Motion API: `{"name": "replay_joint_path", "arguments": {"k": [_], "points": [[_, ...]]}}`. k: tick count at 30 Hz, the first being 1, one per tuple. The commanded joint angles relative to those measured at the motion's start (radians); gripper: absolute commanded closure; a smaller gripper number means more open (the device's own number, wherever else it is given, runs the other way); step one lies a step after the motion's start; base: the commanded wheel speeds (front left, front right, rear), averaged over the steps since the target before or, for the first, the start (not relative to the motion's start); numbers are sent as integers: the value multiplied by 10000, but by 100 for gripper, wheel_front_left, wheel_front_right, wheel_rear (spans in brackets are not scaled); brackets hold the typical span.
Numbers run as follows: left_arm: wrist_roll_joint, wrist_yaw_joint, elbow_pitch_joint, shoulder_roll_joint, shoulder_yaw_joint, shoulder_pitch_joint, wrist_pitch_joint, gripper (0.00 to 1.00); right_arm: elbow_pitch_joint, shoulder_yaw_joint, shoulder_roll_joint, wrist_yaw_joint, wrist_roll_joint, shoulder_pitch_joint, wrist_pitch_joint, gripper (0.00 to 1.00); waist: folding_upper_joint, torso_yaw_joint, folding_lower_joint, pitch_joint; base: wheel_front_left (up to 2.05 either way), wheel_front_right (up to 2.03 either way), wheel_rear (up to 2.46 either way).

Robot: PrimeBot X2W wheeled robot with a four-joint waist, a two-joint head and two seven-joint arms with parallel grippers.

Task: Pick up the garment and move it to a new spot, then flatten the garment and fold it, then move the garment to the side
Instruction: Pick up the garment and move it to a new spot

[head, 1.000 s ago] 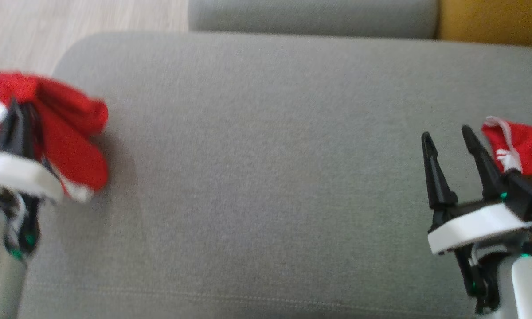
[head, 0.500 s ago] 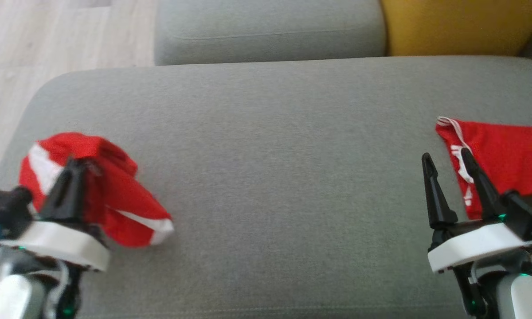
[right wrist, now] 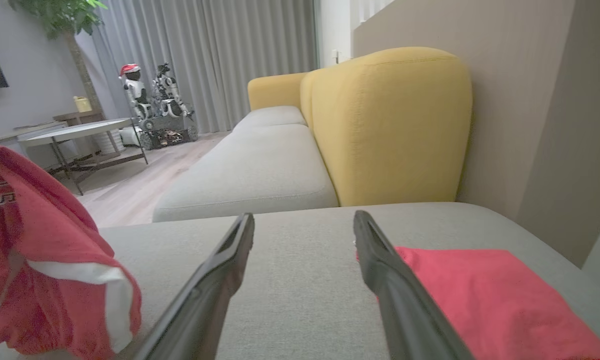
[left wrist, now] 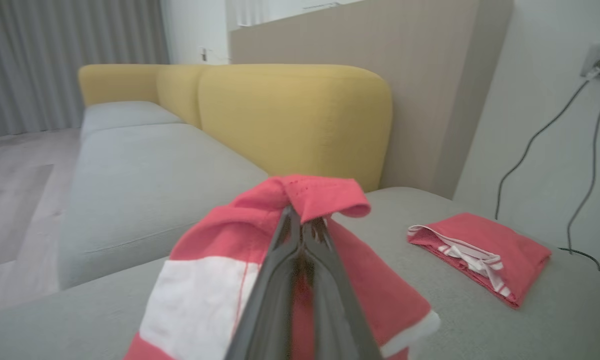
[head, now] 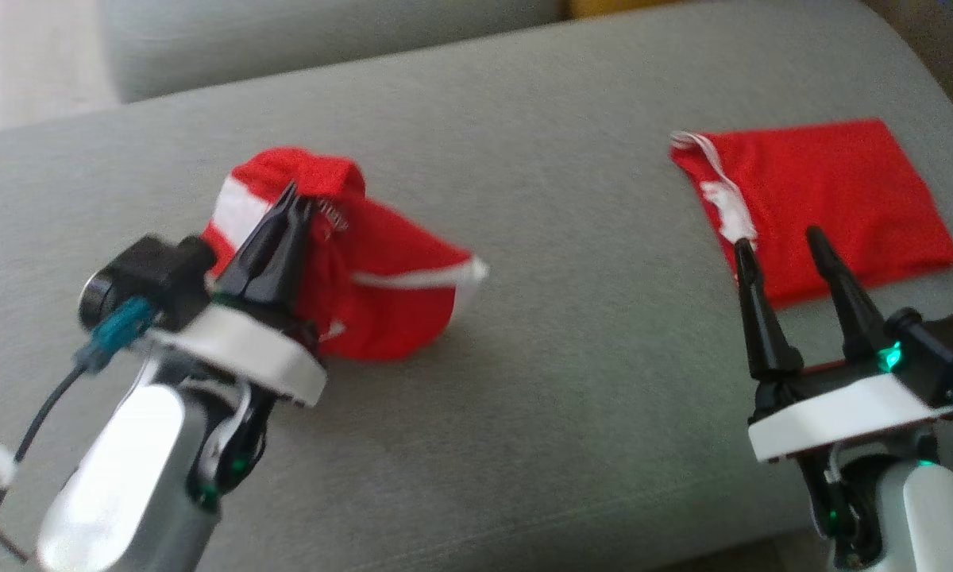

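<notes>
A crumpled red garment (head: 381, 278) with white stripes hangs bunched over the grey sofa seat (head: 524, 334), its lower folds near or on the cushion. My left gripper (head: 292, 199) is shut on its upper edge; in the left wrist view the closed fingertips (left wrist: 300, 225) pinch the red garment (left wrist: 220, 280) under a folded-over hem. My right gripper (head: 778, 242) stands open and holds nothing, just in front of a second red garment (head: 826, 191) that lies folded flat at the right. The right wrist view has the open fingers (right wrist: 230, 270) apart above the seat, the held garment (right wrist: 45, 280) at the left.
The folded red garment (left wrist: 480, 250) lies near the seat's right end. A yellow backrest (right wrist: 390, 125) rises behind the seat. A further grey cushion (head: 286, 40) and pale wood floor (head: 16, 63) lie at the far left. A rectangular table (right wrist: 75, 132) and another robot stand across the room.
The head camera has swung right and down, so the whole picture shifted. My left gripper, shut on the garment, has carried it rightward toward the seat's middle. The right gripper stays open.
</notes>
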Motion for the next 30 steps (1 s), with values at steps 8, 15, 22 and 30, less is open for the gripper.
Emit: {"name": "replay_joint_path", "arguments": {"k": [8,15,22,30], "points": [[-140,-877,2295,-854,-314,-2104,-380,100,-209,172,-31,-7,440,-745,-544,0,0,-1501,0,1673,0,0,0],[-197,-1326,4407,-1405,-727,-2612,-702,100,52,265,-31,-7,624,-958,-854,0,0,-1569,0,2045,0,0,0],[-99,-1565,5194,-1750,-1038,-2724,-1512,0,305,112,-30,-7,413,-994,-960,0,0,-957,0,1733,0,0,0],[93,-1008,4172,-1445,-737,-2072,-1974,0,360,-114,-30,-7,162,-838,-790,0,0,181,0,947,0,0,0]]}}
